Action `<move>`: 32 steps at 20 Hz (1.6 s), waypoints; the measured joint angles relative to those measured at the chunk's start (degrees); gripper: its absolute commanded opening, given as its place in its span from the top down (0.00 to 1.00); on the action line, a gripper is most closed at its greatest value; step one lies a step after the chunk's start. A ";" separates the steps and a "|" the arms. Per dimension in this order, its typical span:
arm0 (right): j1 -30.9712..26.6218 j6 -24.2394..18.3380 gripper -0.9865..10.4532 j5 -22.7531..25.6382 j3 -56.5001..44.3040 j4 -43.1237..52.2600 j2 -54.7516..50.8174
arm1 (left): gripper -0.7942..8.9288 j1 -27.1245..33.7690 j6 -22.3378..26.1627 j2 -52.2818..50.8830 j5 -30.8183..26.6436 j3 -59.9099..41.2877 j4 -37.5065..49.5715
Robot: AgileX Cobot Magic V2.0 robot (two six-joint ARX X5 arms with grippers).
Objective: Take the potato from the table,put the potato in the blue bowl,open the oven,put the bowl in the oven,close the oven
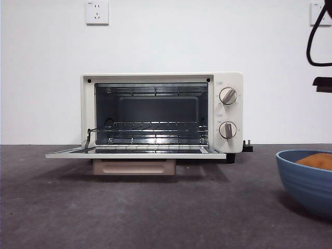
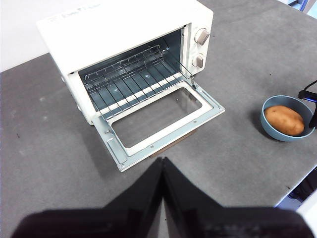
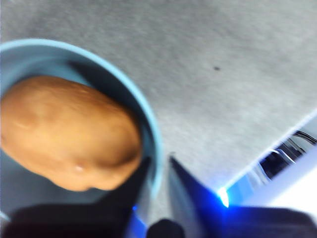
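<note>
The cream oven (image 1: 228, 111) stands open on the table (image 1: 155, 212), its glass door (image 1: 135, 154) folded flat and the wire rack (image 1: 155, 127) bare. The same oven (image 2: 114, 25) shows in the left wrist view. At the right sits the blue bowl (image 1: 306, 181) with the potato (image 1: 317, 161) inside. My right gripper (image 3: 158, 163) straddles the bowl's rim (image 3: 151, 129), one jaw inside by the potato (image 3: 69, 134), one outside, closed narrowly on the rim. My left gripper (image 2: 162, 161) is shut and holds nothing, hovering above the table in front of the door (image 2: 208, 111).
A wall with sockets (image 1: 97, 11) rises behind the oven. The table's edge (image 2: 297, 186) runs close to the bowl (image 2: 285, 139), with floor and cables beyond. Bare grey table lies between the door and the bowl.
</note>
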 measured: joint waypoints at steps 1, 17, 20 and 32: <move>-0.02 -0.24 0.93 0.04 -0.02 0.66 0.26 | 0.92 0.00 0.00 0.00 0.00 0.00 -0.04; 0.00 -2.82 0.93 -4.22 17.64 -0.70 2.69 | 0.92 0.00 0.52 -0.04 -0.02 0.00 -1.38; 0.63 -6.32 0.93 -4.28 25.33 -4.83 8.90 | 0.92 0.00 0.94 -0.04 -0.02 0.00 -1.38; 3.91 -4.90 0.93 -1.73 43.56 0.63 31.43 | 0.92 0.00 1.03 -0.37 -0.02 0.00 -2.16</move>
